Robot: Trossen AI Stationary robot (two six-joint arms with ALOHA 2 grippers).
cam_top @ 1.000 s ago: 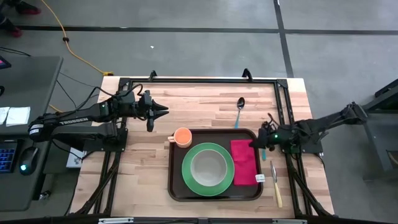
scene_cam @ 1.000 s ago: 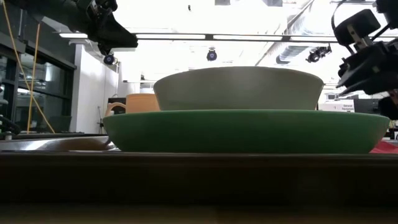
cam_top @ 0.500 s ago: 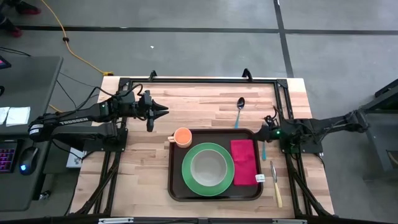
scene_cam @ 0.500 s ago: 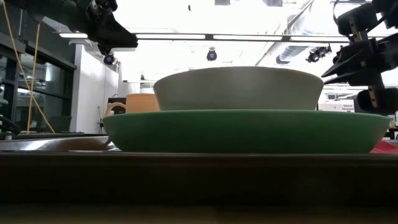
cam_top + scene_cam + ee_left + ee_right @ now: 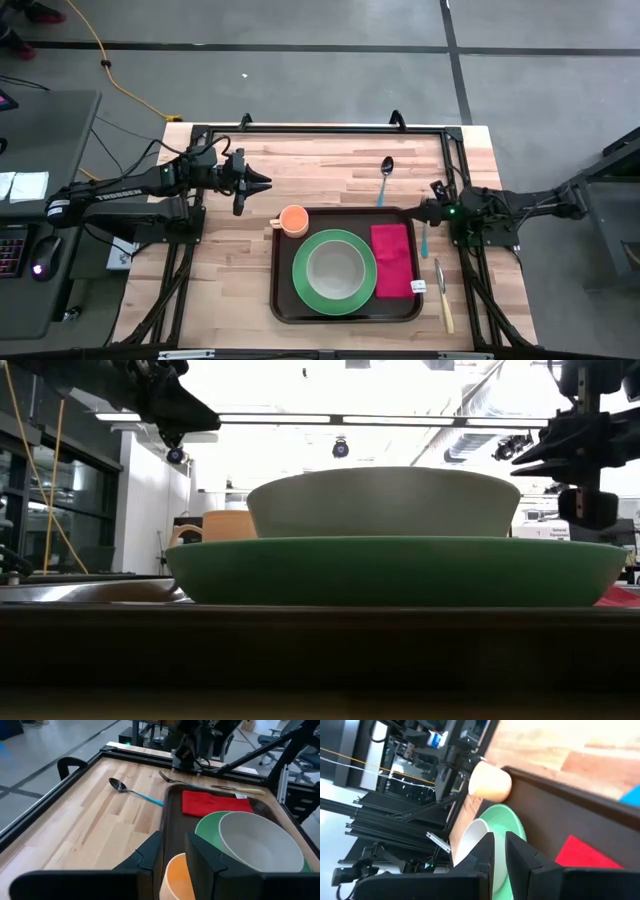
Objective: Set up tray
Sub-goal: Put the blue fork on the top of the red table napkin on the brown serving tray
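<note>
Left hand [image 5: 262, 183]: centre-left of the high view, over bare wood, fingers narrowly parted, holding nothing, pointing toward frame right.

Tray [image 5: 282, 300]: dark brown, rounded corners, raised rim; lies flat on the wooden surface [image 5: 230, 280], lower centre of the high view. Nearly square outline; slightly longer side runs left to right, edges square with the surface.

On the tray, left to right: orange cup [image 5: 292, 219] in the upper-left corner; green plate [image 5: 300, 285] carrying a pale bowl [image 5: 334, 268]; red napkin [image 5: 392, 260] along the right side.

Off the tray: blue-handled spoon [image 5: 385, 178] above its upper-right corner; a knife [image 5: 443, 300] just right of it.

Right hand [image 5: 425, 213]: by the tray's upper-right corner, fingers nearly together, empty.
</note>
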